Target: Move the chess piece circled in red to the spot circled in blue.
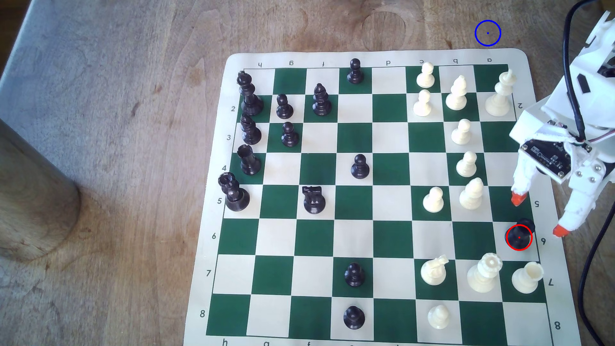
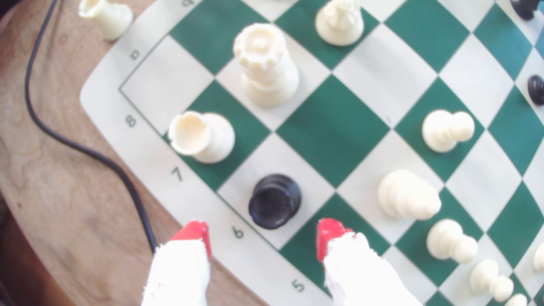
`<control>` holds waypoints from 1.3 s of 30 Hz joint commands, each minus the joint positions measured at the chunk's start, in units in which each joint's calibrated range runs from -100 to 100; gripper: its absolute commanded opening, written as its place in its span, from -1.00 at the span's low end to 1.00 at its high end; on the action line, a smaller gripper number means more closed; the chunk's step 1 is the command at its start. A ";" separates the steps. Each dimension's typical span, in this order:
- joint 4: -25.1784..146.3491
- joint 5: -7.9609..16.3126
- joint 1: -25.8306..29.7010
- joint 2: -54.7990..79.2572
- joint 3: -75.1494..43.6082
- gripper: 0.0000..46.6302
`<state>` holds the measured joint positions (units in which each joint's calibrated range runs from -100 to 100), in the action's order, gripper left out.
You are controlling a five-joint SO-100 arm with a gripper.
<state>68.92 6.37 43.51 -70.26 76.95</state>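
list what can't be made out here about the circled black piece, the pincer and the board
- Chess piece: the drawn red ring covers its base in the exterior view; its top is blurred in the wrist view.
- Pincer: its height above the board is unclear.
- Board: the exterior view's bottom edge cuts off the bottom file letters.

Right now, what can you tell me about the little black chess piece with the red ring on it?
The chess piece is short, black and glossy like plastic, with a wide round base and a blunt, flat top. It stands upright on a cream square by the mat's edge, beside the printed 6. A white rook stands on the next square. Nothing touches it: the gripper hangs open, its red tips either side and short of it.
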 commanded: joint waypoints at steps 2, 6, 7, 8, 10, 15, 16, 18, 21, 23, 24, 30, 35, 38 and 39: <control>-3.49 0.34 0.41 4.81 -0.35 -0.14; -7.09 0.93 1.43 8.80 -0.25 -0.25; -7.66 1.03 1.58 9.47 -0.25 -0.30; -8.24 1.07 1.66 10.15 -0.25 -0.33; -9.87 1.12 1.82 12.36 -0.25 -0.37; -12.25 1.22 1.74 15.93 -0.25 -0.38; -12.50 1.22 1.74 16.18 -0.25 -0.39; -12.82 1.22 1.74 16.86 -0.62 -0.45; -12.82 1.47 1.97 17.11 -1.07 -0.52; -12.82 1.76 2.21 17.11 -1.71 -0.49; -12.82 1.90 2.21 17.11 -2.16 -0.46; -13.48 2.98 1.89 17.20 -6.42 -0.47; -15.03 3.37 1.66 17.88 -7.24 -0.51; -14.79 3.47 1.89 17.96 -7.24 -0.65; -14.71 3.57 1.97 17.96 -7.24 -0.72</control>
<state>54.42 9.74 45.43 -52.49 74.33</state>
